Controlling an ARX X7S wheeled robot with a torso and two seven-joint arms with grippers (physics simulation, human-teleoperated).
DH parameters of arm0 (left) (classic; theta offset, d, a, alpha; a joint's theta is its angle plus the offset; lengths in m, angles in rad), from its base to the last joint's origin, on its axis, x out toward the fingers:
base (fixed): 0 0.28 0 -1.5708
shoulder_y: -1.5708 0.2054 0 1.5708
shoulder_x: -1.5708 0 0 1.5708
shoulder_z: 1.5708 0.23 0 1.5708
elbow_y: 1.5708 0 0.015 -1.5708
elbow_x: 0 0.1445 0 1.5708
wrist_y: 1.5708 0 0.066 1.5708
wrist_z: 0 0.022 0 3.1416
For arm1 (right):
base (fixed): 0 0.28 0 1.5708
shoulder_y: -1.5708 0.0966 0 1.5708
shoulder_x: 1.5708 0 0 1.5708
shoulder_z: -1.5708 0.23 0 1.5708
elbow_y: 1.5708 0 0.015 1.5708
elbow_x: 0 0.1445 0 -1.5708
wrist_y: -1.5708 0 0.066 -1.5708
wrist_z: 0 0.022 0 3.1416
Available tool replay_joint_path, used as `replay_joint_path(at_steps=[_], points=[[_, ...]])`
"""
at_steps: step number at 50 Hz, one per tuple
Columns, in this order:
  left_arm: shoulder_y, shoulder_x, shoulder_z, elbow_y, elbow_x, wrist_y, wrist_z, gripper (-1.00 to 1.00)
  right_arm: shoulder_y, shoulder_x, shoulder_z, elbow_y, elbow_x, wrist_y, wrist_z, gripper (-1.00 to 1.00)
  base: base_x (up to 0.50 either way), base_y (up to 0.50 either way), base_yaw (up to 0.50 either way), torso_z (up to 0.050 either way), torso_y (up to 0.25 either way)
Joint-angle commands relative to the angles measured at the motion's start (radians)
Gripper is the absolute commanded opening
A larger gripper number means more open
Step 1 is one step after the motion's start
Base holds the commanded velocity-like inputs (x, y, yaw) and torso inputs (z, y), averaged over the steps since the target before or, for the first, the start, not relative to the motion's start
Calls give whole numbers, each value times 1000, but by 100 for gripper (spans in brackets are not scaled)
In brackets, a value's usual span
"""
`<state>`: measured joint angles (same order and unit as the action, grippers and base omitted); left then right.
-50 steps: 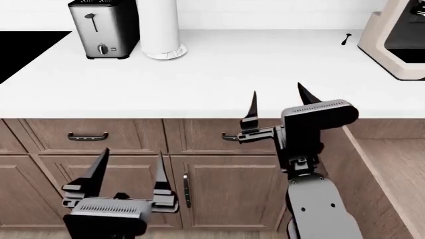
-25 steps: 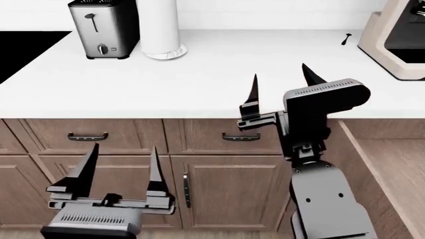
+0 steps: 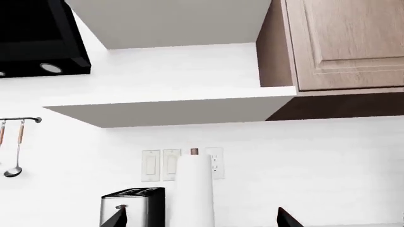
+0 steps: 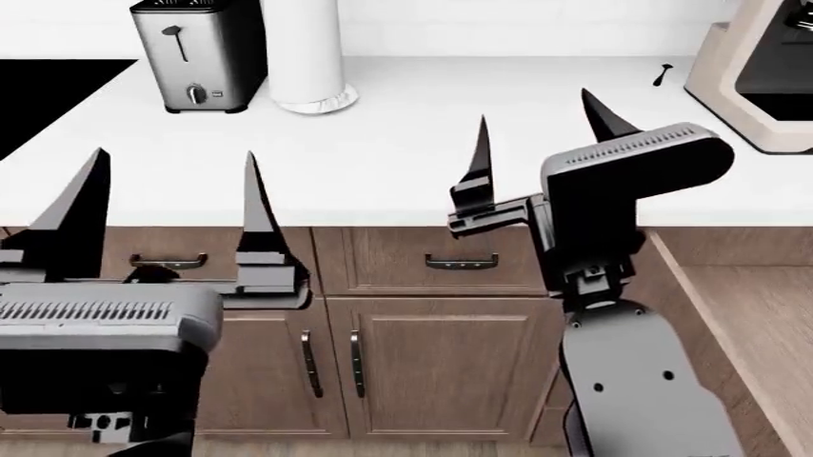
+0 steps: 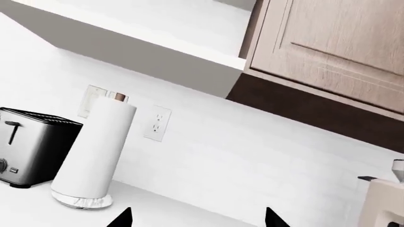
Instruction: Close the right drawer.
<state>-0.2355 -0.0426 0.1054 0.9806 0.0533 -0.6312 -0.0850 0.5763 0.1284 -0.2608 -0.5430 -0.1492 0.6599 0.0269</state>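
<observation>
A: How far along is the closing?

B: By my reading, nothing has been done to it yet. The right drawer [image 4: 743,333] stands pulled out at about four o'clock in the head view, its long brown side running down toward the lower edge, and nothing touches it.

A: Where are the arms?

B: Both are raised in front of the surface [image 4: 420,143]. The right gripper [image 4: 540,143] sits just right of centre, jaws spread wide and empty, tips pointing up. The left gripper [image 4: 166,195] is at about nine o'clock, jaws also spread with nothing between them.

A: Do the wrist cameras help?

B: Hardly. Both look up at the wall, taking in the toaster [image 5: 31,146] and the paper towel roll [image 5: 94,156], plus upper cabinets. The drawer is not in either view.

A: So what is left?

B: Everything, I judge. The right arm is the nearer one, but it is above and to the nine o'clock side of the drawer. It would need to get to the drawer's front, which lies out of view below the frame, and push it toward twelve o'clock until it is flush.
</observation>
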Motion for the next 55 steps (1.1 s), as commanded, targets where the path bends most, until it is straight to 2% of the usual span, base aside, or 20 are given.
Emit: replay_joint_path(at_steps=[1,3,7,9,12,28,47,55], points=[[-85,-104,-39,66,-209,-56,-163,100,44,12,-33,-72,-15,78,-10,100,0,0,0,0,0],[-102,-239,8,66,-346,-23,-332,100,54,13,-39,-80,-18,91,-12,100,0,0,0,0,0],[-192,-524,182,66,-572,102,-690,100,85,17,-55,-103,-27,125,-20,100,0,0,0,0,0],[-251,-626,267,66,-640,160,-813,100,99,20,-65,-117,-33,143,-23,100,0,0,0,0,0],[-310,-708,349,65,-688,217,-911,100,114,23,-73,-130,-37,162,-27,100,0,0,0,0,0],[-445,-811,483,63,-766,291,-1042,100,209,41,-116,-152,-53,230,-51,100,0,0,0,0,0],[-497,-843,506,62,-798,318,-1071,100,281,47,-161,-145,-61,284,-67,100,0,0,0,0,0],[-575,-893,592,64,-815,362,-1125,100,302,41,-171,-164,-65,316,-67,100,0,0,0,0,0]])
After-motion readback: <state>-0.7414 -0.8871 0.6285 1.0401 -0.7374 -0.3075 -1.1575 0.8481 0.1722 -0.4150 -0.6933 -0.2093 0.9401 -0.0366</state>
